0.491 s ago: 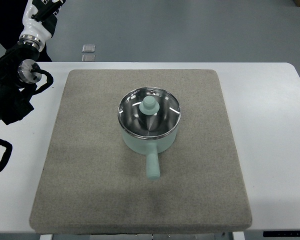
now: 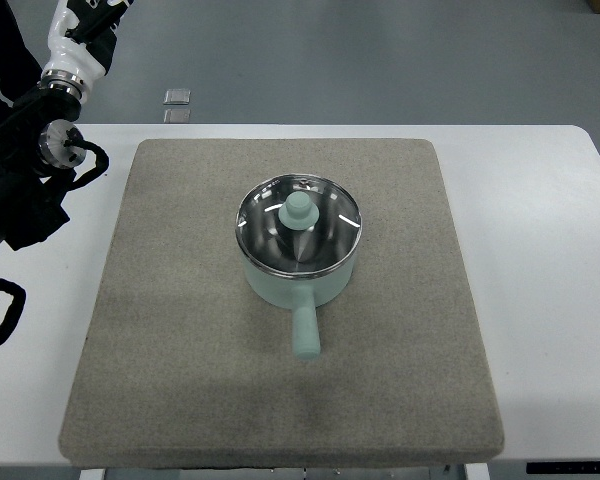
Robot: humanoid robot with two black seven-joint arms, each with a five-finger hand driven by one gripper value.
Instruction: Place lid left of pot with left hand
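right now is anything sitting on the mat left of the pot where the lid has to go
Nothing visible. The glass lid with the mint green knob sits on the mint green pot, and the grey felt mat to its left is bare. The left arm shows at the left edge.

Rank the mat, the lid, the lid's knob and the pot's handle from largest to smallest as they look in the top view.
1. Mat
2. Lid
3. Handle
4. Knob

The knob sits nearer the camera than the handle, so their order is less sure.
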